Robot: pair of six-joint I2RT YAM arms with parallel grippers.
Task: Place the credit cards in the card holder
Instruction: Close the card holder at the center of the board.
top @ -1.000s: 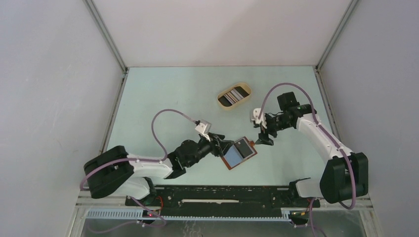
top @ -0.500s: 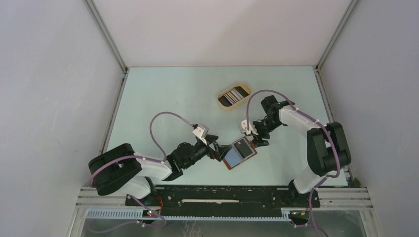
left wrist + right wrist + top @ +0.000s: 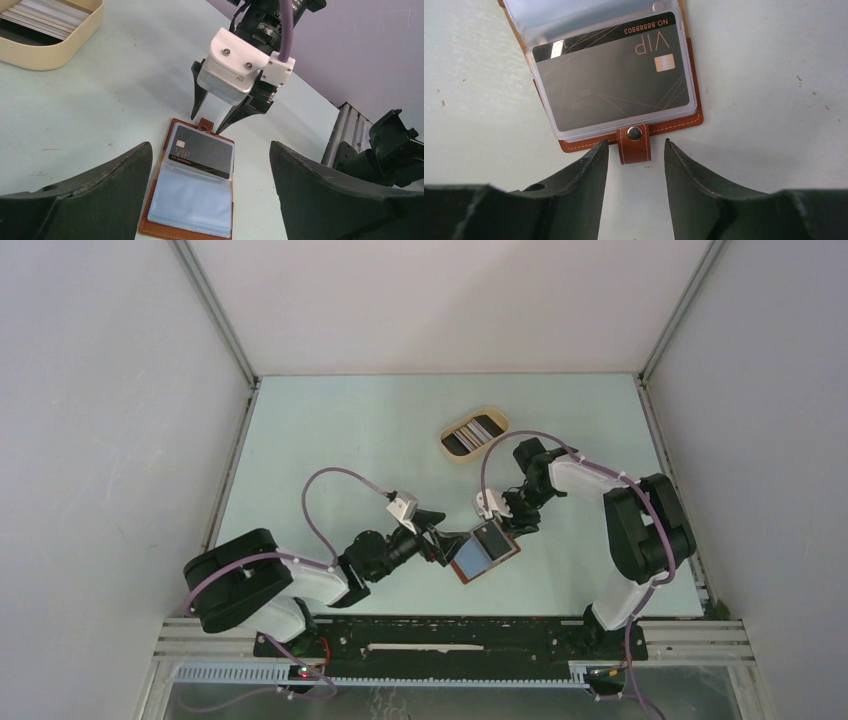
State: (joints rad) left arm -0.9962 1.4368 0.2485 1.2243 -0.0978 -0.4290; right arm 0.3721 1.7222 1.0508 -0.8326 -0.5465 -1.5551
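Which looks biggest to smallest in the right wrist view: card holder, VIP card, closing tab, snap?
1. card holder, though the frame cuts off its top
2. VIP card, lying inside it
3. closing tab
4. snap, on the tab

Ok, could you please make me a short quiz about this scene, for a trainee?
1. True or false: a dark VIP card sits in the open card holder.
2. The right gripper straddles: A) a loose card, B) the closing tab, C) nothing.
3. Is the left gripper open or shut?
Key: 1 true; 2 B; 3 open.
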